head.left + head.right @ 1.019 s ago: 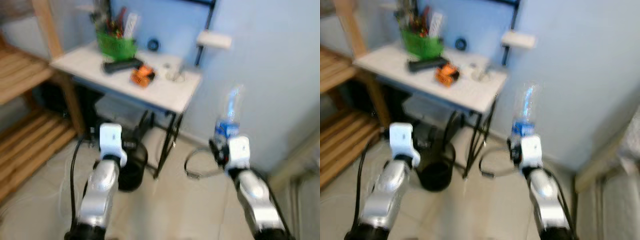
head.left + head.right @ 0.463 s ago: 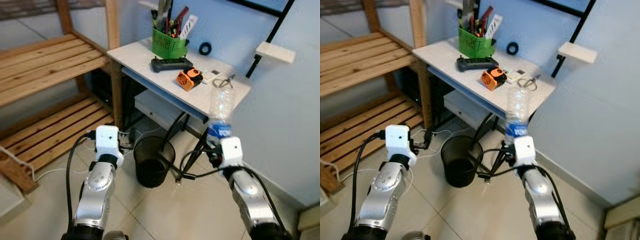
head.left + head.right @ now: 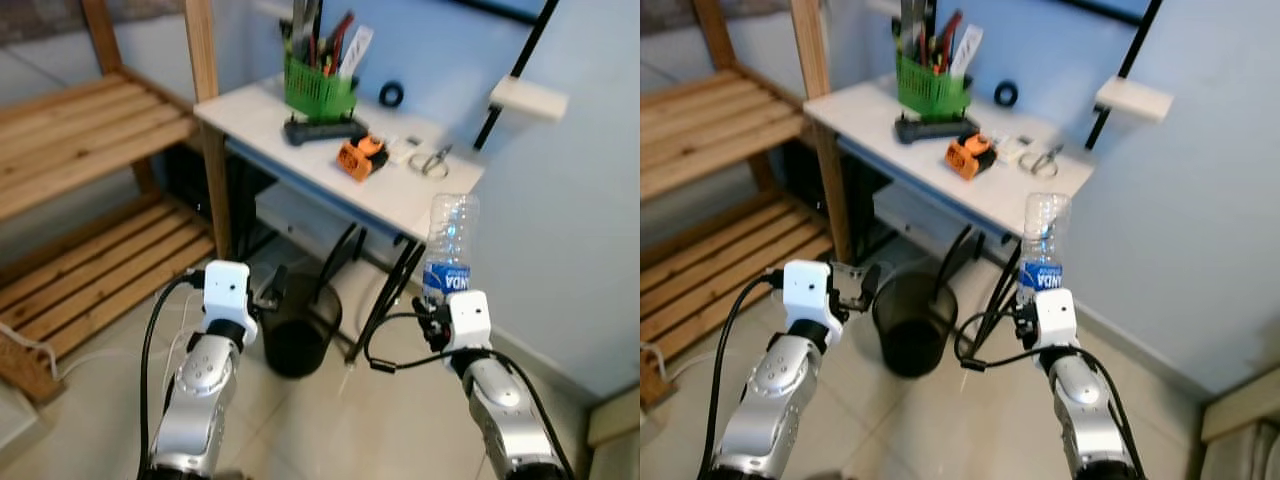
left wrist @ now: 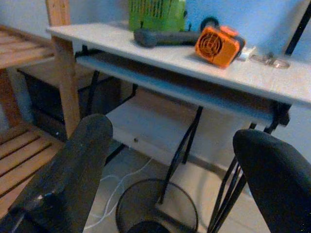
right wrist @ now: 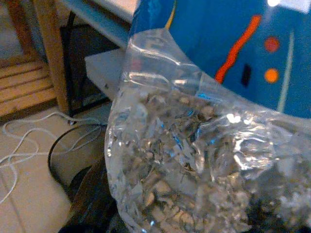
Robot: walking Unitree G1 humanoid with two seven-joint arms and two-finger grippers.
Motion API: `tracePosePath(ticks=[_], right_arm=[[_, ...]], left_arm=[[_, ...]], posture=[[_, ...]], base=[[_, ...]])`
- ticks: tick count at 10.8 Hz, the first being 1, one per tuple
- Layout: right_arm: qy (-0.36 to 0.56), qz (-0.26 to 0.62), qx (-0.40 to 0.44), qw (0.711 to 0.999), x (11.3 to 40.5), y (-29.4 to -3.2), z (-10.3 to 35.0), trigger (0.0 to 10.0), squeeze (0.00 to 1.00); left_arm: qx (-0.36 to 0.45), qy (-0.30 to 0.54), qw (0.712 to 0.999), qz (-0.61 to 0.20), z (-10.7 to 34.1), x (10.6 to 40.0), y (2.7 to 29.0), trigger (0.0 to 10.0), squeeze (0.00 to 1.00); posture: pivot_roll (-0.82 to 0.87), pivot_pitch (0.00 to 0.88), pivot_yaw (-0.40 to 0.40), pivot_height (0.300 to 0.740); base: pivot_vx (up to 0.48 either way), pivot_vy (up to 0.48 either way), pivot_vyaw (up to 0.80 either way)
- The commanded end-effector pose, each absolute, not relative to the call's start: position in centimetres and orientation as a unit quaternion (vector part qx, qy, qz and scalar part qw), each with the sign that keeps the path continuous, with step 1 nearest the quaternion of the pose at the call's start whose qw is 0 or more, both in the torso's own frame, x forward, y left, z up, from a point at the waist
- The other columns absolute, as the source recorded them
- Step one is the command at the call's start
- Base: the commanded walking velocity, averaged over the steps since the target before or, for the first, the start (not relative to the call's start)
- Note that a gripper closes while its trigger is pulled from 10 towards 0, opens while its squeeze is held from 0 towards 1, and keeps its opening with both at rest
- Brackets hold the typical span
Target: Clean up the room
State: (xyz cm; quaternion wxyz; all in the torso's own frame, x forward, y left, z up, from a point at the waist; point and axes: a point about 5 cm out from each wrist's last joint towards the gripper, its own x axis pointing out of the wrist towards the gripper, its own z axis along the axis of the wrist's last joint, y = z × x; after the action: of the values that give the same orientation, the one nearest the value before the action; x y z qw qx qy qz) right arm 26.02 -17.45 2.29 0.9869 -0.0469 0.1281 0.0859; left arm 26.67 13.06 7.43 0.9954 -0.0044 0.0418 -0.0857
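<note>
Tiled floor [image 3: 330,420] up front, blue wall behind. Going L to R: wooden shelving [image 3: 90,140] w/ slatted levels, then a white desk [image 3: 330,165] on black legs carrying a green pen basket [image 3: 320,90], a dark controller-looking thing [image 3: 320,130], an orange gadget [image 3: 362,158], a black tape ring [image 3: 391,94] and some small metal bits I can't ID. Under the desk's near edge sits a black mesh bin [image 3: 296,325], mouth up.

Left gripper [image 3: 862,283] hangs in front of me, fingers spread apart, nothing in them; its wrist cam looks past both fingers down at the bin. Right gripper [image 3: 432,322] is clamped round the neck end of a clear plastic bottle [image 3: 448,255] w/ blue label, held upside down, off to the R of the bin and above floor level, close to the desk's R corner.

Risks as I see them: the bottle is held only at its neck end, so it's top-heavy in the grip and could tip or slip if I swing fast. Desk corner and legs are near the path toward the bin; a clip there could knock it loose. A black cable [image 3: 385,345] loops by the right wrist and may snag. Releasing too far R means a miss onto the tiles.

Hard to make out: right wrist cam is mostly bottle, so finger contact isn't visible. Can't tell if there's a cap, or what's in the bin.
</note>
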Motion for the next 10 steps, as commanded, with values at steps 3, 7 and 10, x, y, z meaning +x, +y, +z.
tracePosePath(ticks=[3, 7, 10], right_arm=[[0.109, 0.074, -0.050, 0.990, 26.2, -18.2, 3.0, 10.0, 0.00], [0.099, 0.089, -0.034, 0.991, 25.5, -18.3, 3.1, 10.0, 0.00], [0.094, 0.182, -0.056, 0.977, 21.9, -19.5, 3.6, 10.0, 0.00]], left_arm=[[-0.010, 0.034, 0.993, -0.109, 8.0, 26.7, 12.2, 10.0, 0.00], [0.006, 0.006, 0.993, -0.118, 8.8, 26.7, 12.0, 10.0, 0.00], [0.025, -0.003, 0.988, -0.150, 9.6, 27.9, 10.8, 10.0, 0.00]], posture=[[0.03, 0.000, -0.090, 0.740], [0.03, 0.004, -0.094, 0.740], [0.02, 0.013, -0.115, 0.740]], base=[[0.480, 0.000, 0.00], [0.360, 0.000, 0.00], [0.000, 0.000, 0.00]])
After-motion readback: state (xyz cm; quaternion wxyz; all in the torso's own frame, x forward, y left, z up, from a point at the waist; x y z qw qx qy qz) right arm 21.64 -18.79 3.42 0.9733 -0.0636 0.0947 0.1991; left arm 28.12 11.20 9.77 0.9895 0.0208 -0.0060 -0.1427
